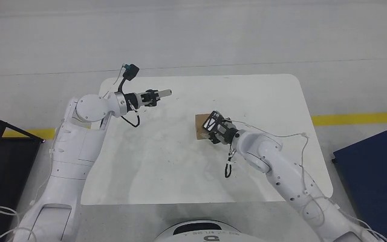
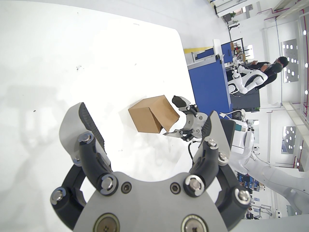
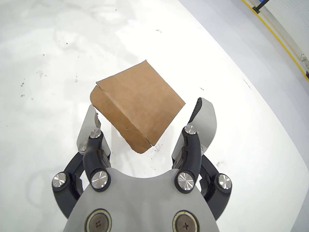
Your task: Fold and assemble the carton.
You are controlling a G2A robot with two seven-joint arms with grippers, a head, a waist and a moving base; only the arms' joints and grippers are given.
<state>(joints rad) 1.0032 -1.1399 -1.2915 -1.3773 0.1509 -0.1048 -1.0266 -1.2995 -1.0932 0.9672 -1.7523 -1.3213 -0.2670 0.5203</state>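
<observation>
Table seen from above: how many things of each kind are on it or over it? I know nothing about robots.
Brown carton: 1
Robot grippers: 2 (left gripper, right gripper, both open)
Total: 3

Brown corrugated cardboard makes up the carton (image 3: 137,107). It looks matt and slightly fibrous, with pressed fold creases and rough cut edges along its flap. The table (image 3: 217,61) beneath it has a smooth white top with a low sheen, speckled with small dark scuffs. The right gripper (image 3: 146,104) has a brushed grey metal plate, satin metal finger shells, black plastic links and shiny round bolt heads. The left gripper (image 2: 146,108) looks to be of the same materials. Its pads (image 2: 93,124) are black and ribbed, and look like matt rubber.
</observation>
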